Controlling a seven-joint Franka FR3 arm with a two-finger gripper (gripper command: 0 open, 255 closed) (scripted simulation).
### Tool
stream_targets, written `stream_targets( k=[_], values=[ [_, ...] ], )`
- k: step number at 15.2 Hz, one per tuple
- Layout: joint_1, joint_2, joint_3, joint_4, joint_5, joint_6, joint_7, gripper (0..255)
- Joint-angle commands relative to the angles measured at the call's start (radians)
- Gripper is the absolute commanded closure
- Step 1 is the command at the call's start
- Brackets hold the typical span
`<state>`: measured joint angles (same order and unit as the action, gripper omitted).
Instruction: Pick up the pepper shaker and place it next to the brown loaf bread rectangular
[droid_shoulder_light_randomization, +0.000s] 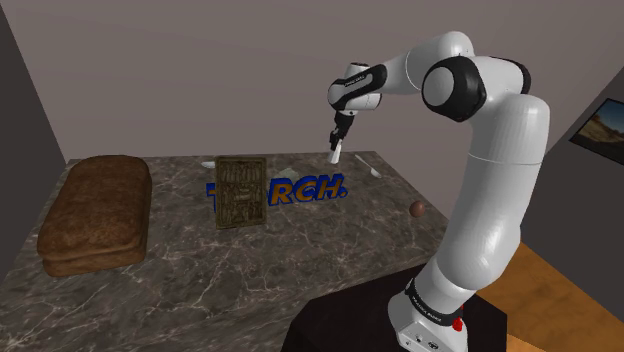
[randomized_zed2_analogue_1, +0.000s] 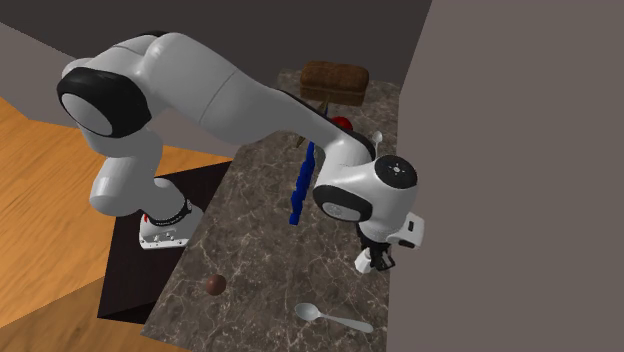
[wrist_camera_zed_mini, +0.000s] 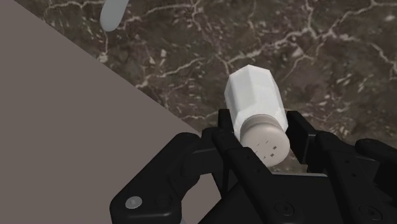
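The pepper shaker (wrist_camera_zed_mini: 253, 95) is white and faceted with a perforated cap, and it is clasped between the black fingers of my gripper (wrist_camera_zed_mini: 261, 125), which is shut on it. In the shoulder view the gripper (droid_shoulder_light_randomization: 338, 138) hangs above the far edge of the marble counter (droid_shoulder_light_randomization: 300, 265), close to the wall, with the shaker (droid_shoulder_light_randomization: 336, 153) sticking out below it, clear of the surface. The brown loaf (droid_shoulder_light_randomization: 95, 212) lies at that view's far left. The second exterior view has the loaf (randomized_zed2_analogue_1: 335, 82) at the counter's far end and the gripper (randomized_zed2_analogue_1: 375, 256) near the wall.
A brown carved rectangular board (droid_shoulder_light_randomization: 240, 192) leans against blue letters (droid_shoulder_light_randomization: 310, 190) mid-counter. A white spoon (droid_shoulder_light_randomization: 375, 172) lies near the wall below the gripper, and a small brown ball (droid_shoulder_light_randomization: 418, 208) sits near the counter's edge. The grey wall (wrist_camera_zed_mini: 63, 127) is close beside the hand.
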<state>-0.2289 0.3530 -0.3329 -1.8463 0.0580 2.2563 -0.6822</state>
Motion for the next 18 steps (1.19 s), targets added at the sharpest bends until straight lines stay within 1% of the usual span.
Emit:
stream_targets(
  k=[1, 18],
  values=[
    [0.001, -0.009, -0.002, 0.009, -0.004, -0.018, 0.001, 255],
    [0.010, -0.091, -0.014, 0.133, -0.035, -0.219, 0.012, 255]
  ],
)
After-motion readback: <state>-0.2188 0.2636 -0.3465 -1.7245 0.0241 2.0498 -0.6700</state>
